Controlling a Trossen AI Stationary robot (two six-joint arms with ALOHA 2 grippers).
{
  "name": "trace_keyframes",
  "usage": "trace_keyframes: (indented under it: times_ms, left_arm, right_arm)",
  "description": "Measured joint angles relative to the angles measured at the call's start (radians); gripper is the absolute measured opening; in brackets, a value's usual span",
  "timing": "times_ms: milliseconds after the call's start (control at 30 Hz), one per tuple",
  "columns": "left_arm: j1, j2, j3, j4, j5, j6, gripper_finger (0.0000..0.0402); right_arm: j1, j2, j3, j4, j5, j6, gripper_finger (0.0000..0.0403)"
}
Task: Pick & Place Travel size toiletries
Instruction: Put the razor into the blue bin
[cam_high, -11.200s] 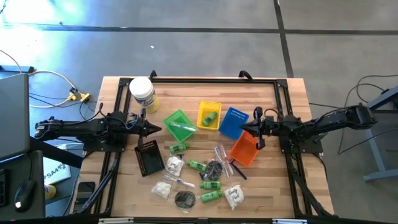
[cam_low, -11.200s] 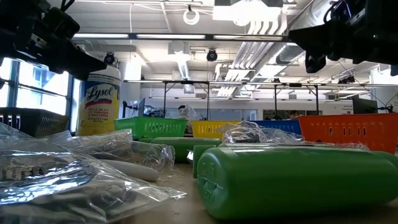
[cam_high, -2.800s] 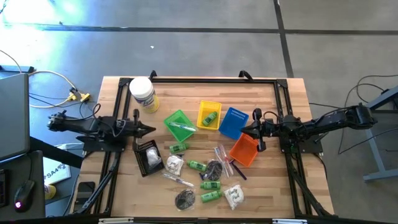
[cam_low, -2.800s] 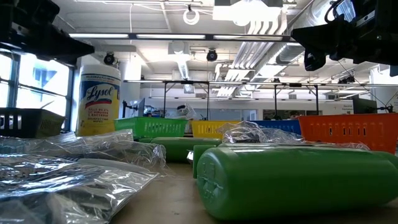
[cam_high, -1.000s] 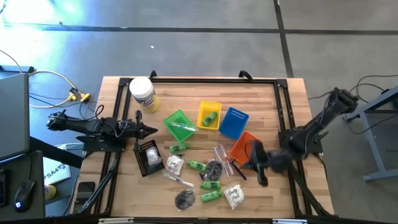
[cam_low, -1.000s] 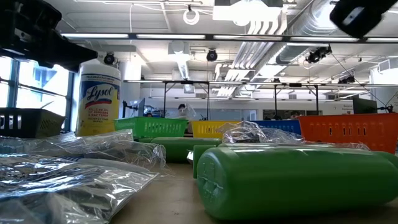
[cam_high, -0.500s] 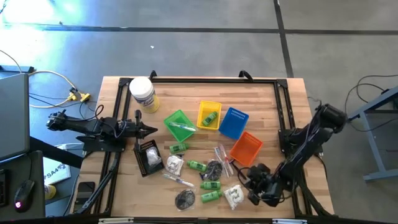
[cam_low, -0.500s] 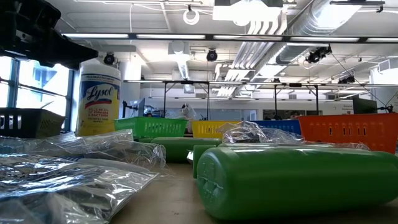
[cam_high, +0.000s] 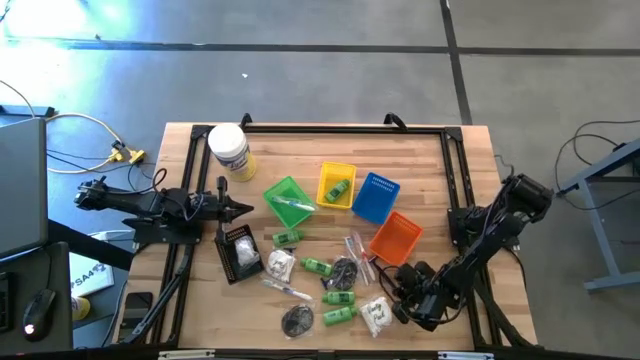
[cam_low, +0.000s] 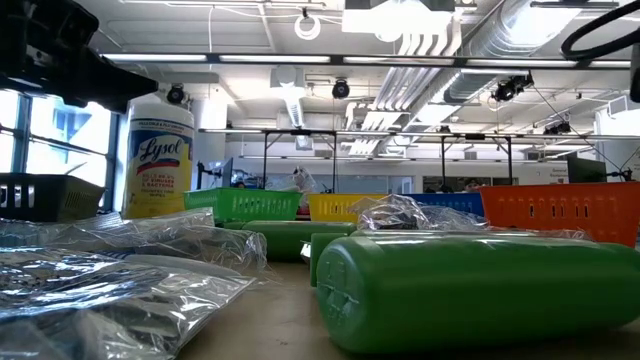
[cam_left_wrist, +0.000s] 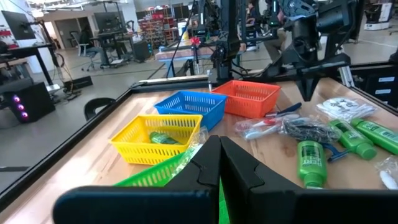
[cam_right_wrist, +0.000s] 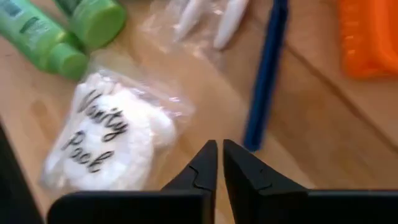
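Observation:
The toiletries lie loose on the table's near middle: green bottles (cam_high: 338, 297), a white "Vanity Pack" sachet (cam_high: 376, 315) (cam_right_wrist: 106, 140), clear-wrapped sticks (cam_high: 355, 245), black round pouches (cam_high: 296, 319) and a dark razor (cam_high: 380, 270) (cam_right_wrist: 264, 74). One green bottle lies in the yellow basket (cam_high: 337, 185), one stick in the green basket (cam_high: 288, 200). My right gripper (cam_high: 398, 303) (cam_right_wrist: 219, 146) is down at table level, empty and just starting to open, pointing down, just right of the white sachet and above bare wood. My left gripper (cam_high: 245, 208) (cam_left_wrist: 219, 143) waits shut at the left, beside the green basket.
A blue basket (cam_high: 376, 196) and an orange basket (cam_high: 396, 238) stand right of centre, and a black basket (cam_high: 240, 252) lies at the left. The big white jar (cam_high: 230, 150) stands at the far left. Bare wood shows along the right and far sides.
My right arm has swung from beside the orange basket toward the table's near edge and dropped low, ending next to the white sachet; over the last half second it has barely moved. A white clear-wrapped pack has moved from the table into the black basket.

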Motion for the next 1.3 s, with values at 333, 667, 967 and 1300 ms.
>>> trace_keyframes:
  times_ms: [333,667,967,1300]
  left_arm:
    - [0.000,0.000,0.000,-0.009,0.000,-0.049,0.0000]
    - [0.000,0.000,0.000,-0.017,0.000,-0.049,0.0000]
    - [0.000,0.000,0.001,-0.026,0.000,-0.047,0.0000]
    - [0.000,0.000,0.001,-0.027,0.000,-0.046,0.0000]
  right_arm:
    - [-0.047,0.000,0.084,-0.203,-0.095,-0.014,0.0185]
    - [-0.092,0.000,0.093,-0.230,-0.024,-0.018,0.0215]
    - [-0.091,0.037,0.093,-0.191,-0.028,-0.019,0.0199]
    - [-0.090,0.112,0.098,-0.175,-0.052,-0.012,0.0182]
